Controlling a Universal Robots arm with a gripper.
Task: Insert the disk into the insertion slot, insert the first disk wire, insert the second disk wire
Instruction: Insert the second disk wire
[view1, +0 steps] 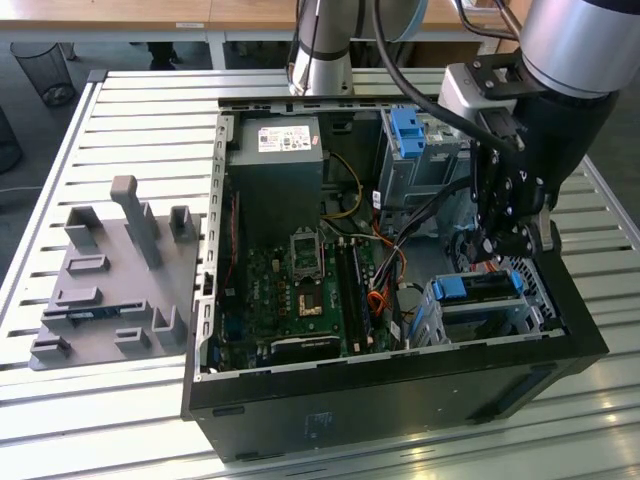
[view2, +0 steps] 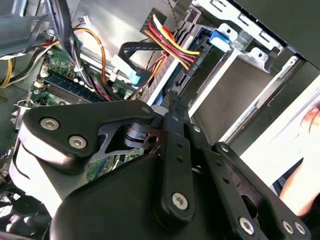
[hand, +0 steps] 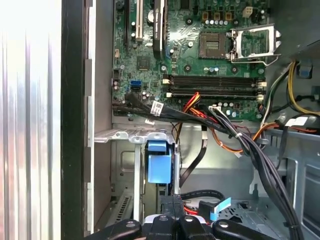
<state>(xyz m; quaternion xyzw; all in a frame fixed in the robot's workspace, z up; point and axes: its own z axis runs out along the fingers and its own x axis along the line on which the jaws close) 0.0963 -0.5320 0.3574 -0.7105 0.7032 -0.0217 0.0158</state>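
Since disk (view1: 478, 288) sits in low perforated cage (view1: 432, 318), exterior view's right, wire step looks live. Gripper (view1: 490, 248) just above cage, fingers (view2: 174, 125) drawn together, can't tell if anything pinched. Square red-yellow plug (view2: 190, 70) to port, push straight, no side load.

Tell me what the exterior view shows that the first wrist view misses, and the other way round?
Exterior view: the whole computer case on a slatted table, a grey plastic tray beside it, and the robot arm reaching in. First wrist view: a close look at a black cable with a pale blue tab. Both: the green circuit board, its square chip socket, and the blue-framed disk in its metal cage.
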